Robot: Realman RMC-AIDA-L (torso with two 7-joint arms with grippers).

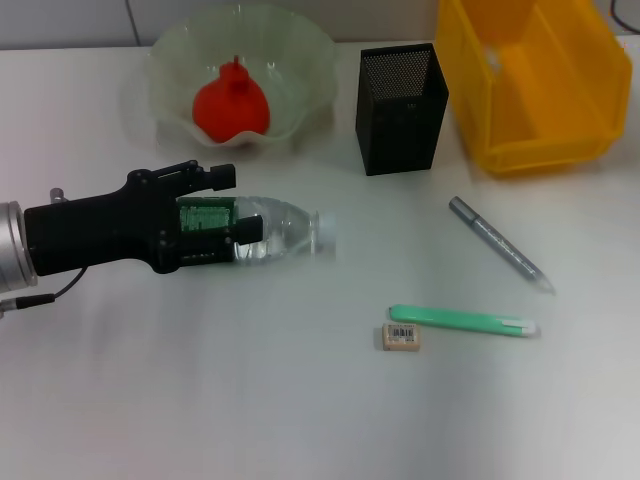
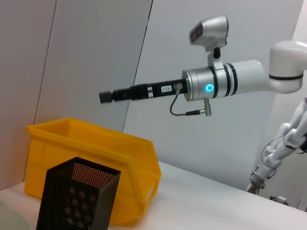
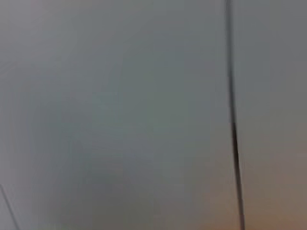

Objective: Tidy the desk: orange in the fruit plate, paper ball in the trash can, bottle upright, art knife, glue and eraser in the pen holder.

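Note:
The bottle (image 1: 280, 228) lies on its side on the desk (image 1: 200, 380), cap pointing right. My left gripper (image 1: 235, 205) reaches in from the left with its fingers closed around the bottle's green label. The orange (image 1: 232, 105) sits in the fruit plate (image 1: 300, 60). The pen holder (image 1: 400, 108) stands upright beside the trash can (image 1: 560, 130). The eraser (image 1: 402, 337) lies next to a green art knife (image 1: 462, 321), and a grey glue pen (image 1: 498, 243) lies to the right. The paper ball is not clearly visible. My right gripper (image 2: 106, 97) is raised high in the air.
In the left wrist view the pen holder (image 2: 79, 201) stands in front of the trash can (image 2: 96, 153). A grey wall lies behind the desk. The right wrist view shows only wall.

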